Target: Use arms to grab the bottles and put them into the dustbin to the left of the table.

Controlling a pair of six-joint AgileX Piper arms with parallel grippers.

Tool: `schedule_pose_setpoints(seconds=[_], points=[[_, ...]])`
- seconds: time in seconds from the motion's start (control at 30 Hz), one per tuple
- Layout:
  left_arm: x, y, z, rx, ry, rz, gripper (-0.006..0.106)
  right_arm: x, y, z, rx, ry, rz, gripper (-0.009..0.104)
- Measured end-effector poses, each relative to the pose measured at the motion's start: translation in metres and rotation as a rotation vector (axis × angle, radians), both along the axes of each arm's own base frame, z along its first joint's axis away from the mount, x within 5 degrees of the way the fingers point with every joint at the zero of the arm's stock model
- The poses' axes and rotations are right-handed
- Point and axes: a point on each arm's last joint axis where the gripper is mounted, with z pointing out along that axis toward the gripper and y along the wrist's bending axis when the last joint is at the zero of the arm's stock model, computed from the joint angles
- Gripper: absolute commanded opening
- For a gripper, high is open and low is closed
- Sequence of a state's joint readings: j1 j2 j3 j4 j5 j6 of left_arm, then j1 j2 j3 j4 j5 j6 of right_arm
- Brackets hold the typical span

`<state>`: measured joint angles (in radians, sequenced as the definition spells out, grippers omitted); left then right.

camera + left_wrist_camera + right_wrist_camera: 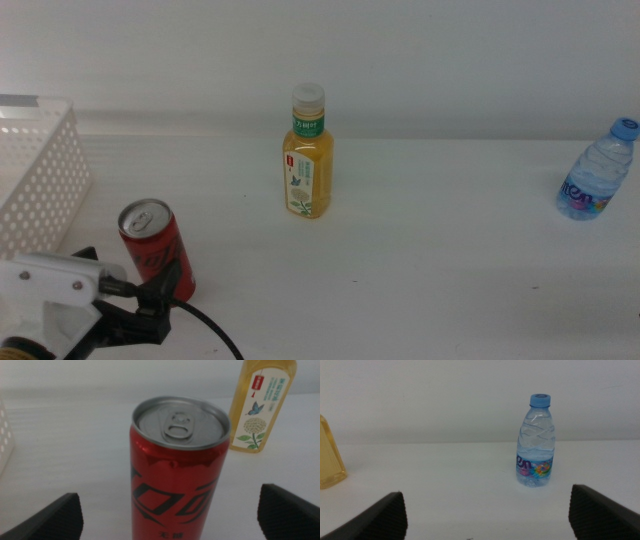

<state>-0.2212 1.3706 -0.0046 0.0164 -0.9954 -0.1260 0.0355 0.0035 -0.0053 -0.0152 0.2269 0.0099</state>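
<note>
Standing upright just right of the bin (40, 170), the shiny red can (158, 248) sits between the left gripper's (170, 512) spread jaws, ungripped.

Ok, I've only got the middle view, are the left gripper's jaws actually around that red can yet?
Observer: Left wrist view shows the left gripper open, jaws either side of the red can, not touching.
Operator: Is the can's tab opened?
Observer: No, the lid looks sealed, tab flat.
Operator: And the right gripper, I can't see it?
Observer: The right gripper is open, facing the water bottle, which stands upright beyond its jaws.
</note>
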Motion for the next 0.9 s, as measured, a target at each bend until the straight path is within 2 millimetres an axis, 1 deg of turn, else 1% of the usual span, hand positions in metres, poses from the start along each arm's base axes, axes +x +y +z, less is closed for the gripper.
schedule_pose_setpoints(seconds=[0.27, 0.53, 0.9], points=[[0.007, -0.003, -0.012, -0.004, -0.009, -0.021, 0.094, 0.000, 0.000, 0.000, 0.000, 0.000, 0.000, 0.085], [0.008, -0.005, -0.031, -0.002, 0.090, -0.032, 0.094, 0.000, 0.000, 0.000, 0.000, 0.000, 0.000, 0.085], [0.007, -0.008, -0.032, -0.004, 0.098, -0.059, 0.094, 0.000, 0.000, 0.000, 0.000, 0.000, 0.000, 0.085]])
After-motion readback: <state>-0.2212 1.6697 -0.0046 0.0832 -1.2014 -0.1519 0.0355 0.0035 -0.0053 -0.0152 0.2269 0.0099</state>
